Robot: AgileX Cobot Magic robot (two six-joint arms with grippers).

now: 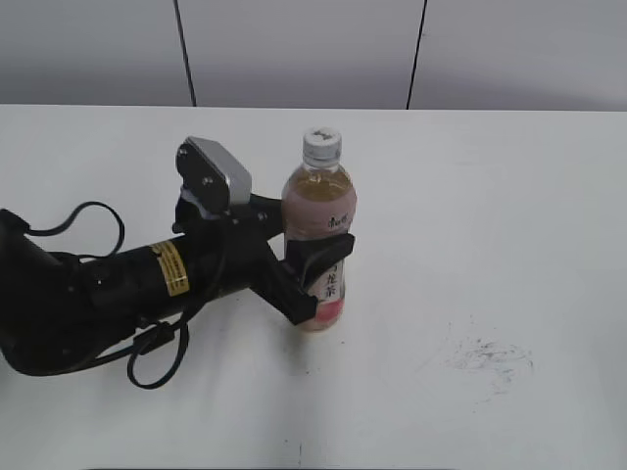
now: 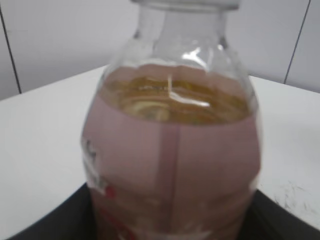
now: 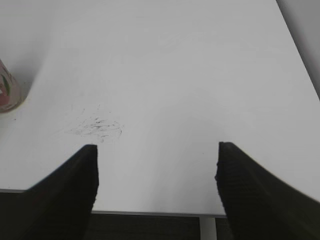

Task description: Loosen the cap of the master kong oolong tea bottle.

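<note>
The master kong oolong tea bottle [image 1: 319,211] stands upright near the middle of the white table, its white cap [image 1: 321,145] on top. My left gripper [image 1: 315,274] is shut on the bottle's lower body, one black finger on each side. In the left wrist view the bottle [image 2: 172,165] fills the frame, with amber tea above a pink label; the cap is cut off at the top edge. My right gripper [image 3: 156,172] is open and empty over the table's front edge. The bottle's base [image 3: 7,92] shows at the far left of the right wrist view.
A patch of dark scuff marks [image 1: 487,356] lies on the table right of the bottle, and also shows in the right wrist view [image 3: 97,126]. The left arm's black body and cables [image 1: 118,294] lie across the left part of the table. A grey panelled wall stands behind.
</note>
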